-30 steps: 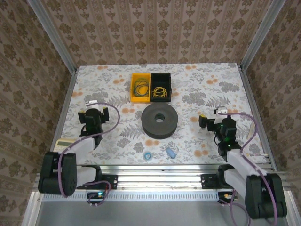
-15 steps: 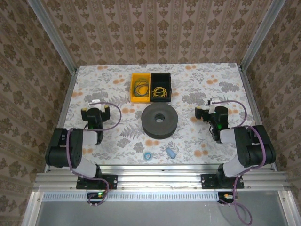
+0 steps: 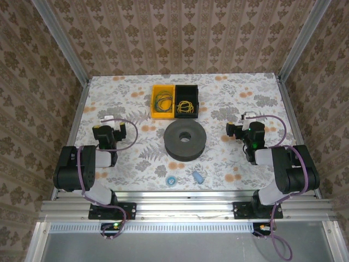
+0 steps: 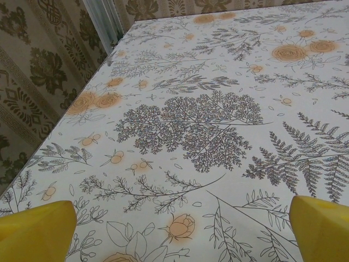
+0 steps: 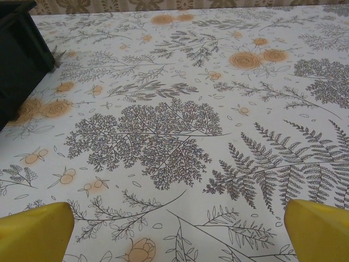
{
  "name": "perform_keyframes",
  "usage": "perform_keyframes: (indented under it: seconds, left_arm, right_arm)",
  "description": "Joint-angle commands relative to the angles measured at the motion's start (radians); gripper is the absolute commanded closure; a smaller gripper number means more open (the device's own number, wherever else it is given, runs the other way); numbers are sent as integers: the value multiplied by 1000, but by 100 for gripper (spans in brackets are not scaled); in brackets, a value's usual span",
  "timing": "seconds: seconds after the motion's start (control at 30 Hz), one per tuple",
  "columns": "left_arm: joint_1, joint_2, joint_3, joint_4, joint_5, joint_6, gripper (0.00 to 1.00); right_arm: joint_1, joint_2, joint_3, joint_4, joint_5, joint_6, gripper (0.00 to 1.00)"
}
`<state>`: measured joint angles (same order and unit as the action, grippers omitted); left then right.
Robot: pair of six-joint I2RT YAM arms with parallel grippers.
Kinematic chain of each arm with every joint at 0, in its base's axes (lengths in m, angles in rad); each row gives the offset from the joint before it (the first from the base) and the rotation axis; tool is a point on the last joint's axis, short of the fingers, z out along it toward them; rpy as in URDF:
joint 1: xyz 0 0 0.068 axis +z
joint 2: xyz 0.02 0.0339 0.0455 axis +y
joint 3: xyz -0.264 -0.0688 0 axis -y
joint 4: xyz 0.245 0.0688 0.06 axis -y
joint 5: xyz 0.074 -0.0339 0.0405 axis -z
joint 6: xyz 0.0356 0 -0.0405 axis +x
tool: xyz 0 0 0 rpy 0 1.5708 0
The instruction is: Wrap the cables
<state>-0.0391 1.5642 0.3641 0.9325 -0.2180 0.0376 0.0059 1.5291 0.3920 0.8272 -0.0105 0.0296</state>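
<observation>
From above, a matte grey ring-shaped spool (image 3: 185, 141) sits on floral cloth (image 3: 245, 98), thin coiled cables (image 3: 187, 105) lie in a black bin (image 3: 186, 87) behind it, and the left gripper (image 3: 110, 129) and right gripper (image 3: 243, 127) are spread wide and empty; the left wrist view has rounded yellow fingertips (image 4: 37, 229) far apart over the cloth; the right wrist view has matching fingertips (image 5: 35, 232), with the bin corner at left.

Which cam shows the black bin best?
Top external: the whole black bin, yellow wire coils inside, next to the yellow bin. Right wrist catches a corner of it at its left edge.
</observation>
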Motion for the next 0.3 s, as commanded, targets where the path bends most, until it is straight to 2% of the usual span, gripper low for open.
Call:
perform_keyframes:
  seconds: [0.0, 0.27]
  left_arm:
    - [1, -7, 3, 37, 20, -13, 0]
    - [-8, -7, 1, 43, 16, -3, 0]
  right_arm:
    - [-6, 5, 25, 11, 18, 0, 0]
    - [-5, 0, 19, 18, 20, 0, 0]
